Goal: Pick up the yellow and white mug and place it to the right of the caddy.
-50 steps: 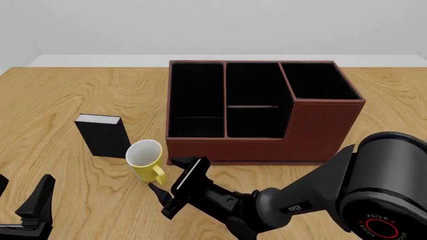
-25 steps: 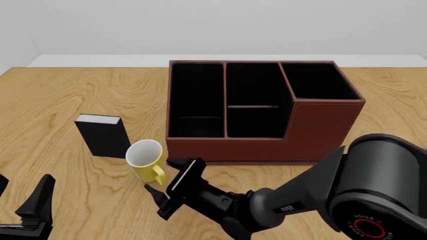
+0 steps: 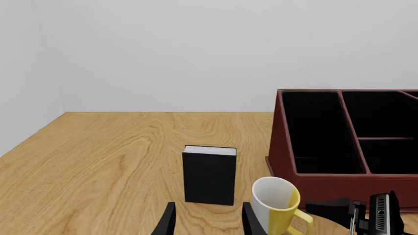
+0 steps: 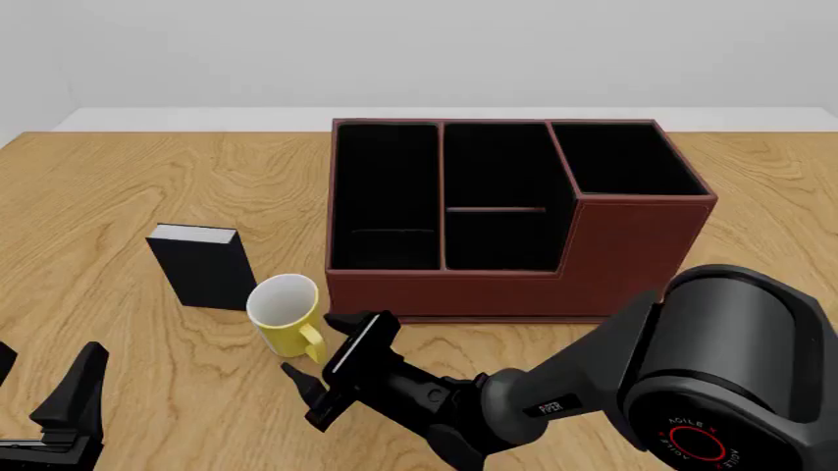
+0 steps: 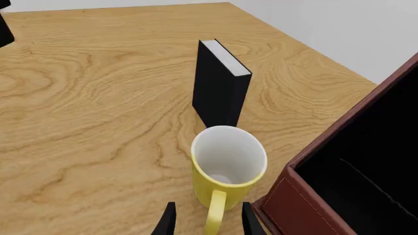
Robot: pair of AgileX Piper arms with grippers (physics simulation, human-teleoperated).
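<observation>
The yellow and white mug (image 4: 285, 310) stands upright on the table, just off the front left corner of the reddish-brown caddy (image 4: 615, 255), with its handle toward me. My right gripper (image 4: 314, 347) is open, its fingers on either side of the handle. In the right wrist view the mug (image 5: 225, 166) sits straight ahead, and the handle lies between the fingers of the right gripper (image 5: 207, 223). My left gripper (image 4: 42, 385) is open and empty at the front left. From the left wrist view the left gripper (image 3: 207, 223) faces the black box, with the mug (image 3: 275, 203) and the caddy (image 3: 339, 142) beside it.
A small black book-like box (image 4: 202, 264) stands upright left of the mug; it also shows in the left wrist view (image 3: 209, 174) and the right wrist view (image 5: 219, 88). The caddy wall (image 5: 326, 171) is close beside the mug. Bare wood lies right of the caddy (image 4: 772, 226).
My right gripper has crept a little to the left and toward the mug, so its fingers now flank the handle. The mug, the caddy and the left arm have not moved.
</observation>
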